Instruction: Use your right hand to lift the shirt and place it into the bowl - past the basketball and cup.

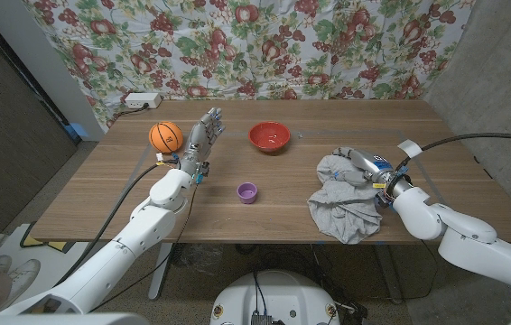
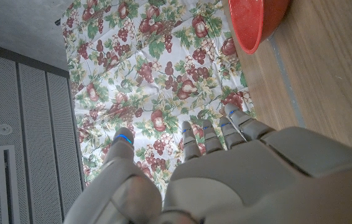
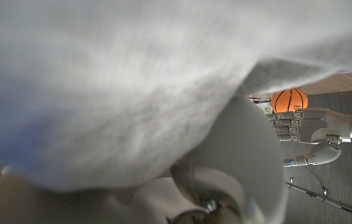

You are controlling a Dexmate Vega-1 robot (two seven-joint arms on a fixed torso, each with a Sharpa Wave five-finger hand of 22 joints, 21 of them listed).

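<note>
**Inspector:** Start with the largest item, the wooden table (image 1: pixel 264 221). Plain brown boards, smooth, matte.

**Assistant:** Noted. Next, the shirt (image 1: pixel 341 206): grey, soft, heavily crumpled into a loose heap on the table's right side, near the front edge. It is well apart from the bowl (image 1: pixel 269 136).

**Inspector:** And the right hand (image 1: pixel 375 173)?

**Assistant:** Buried in the top of the heap; cloth wraps over the fingers, so I cannot tell whether they are clenched on it or loose. The right wrist view gives blurred grey fabric pressed close to the lens (no help there).

**Inspector:** The left hand (image 1: pixel 205 138)?

**Assistant:** Standing on edge, fingers extended upward and slightly apart, holding nothing. It sits between the basketball (image 1: pixel 166 136) and the bowl. In the left wrist view its fingers (image 2: pixel 202 138) point at the fruit-print curtain (image 2: pixel 157 81).

**Inspector:** The bowl?

**Assistant:** Red, round, glossy, shallow, sitting toward the far middle of the table. Cut off at the frame edge in the left wrist view.

**Inspector:** The basketball?

**Assistant:** Orange with black seams, small, at the far left, just beside the left hand.

**Inspector:** Smallest?

**Assistant:** The cup (image 1: pixel 247 191): purple, squat, round, upright near the table's centre.
</note>
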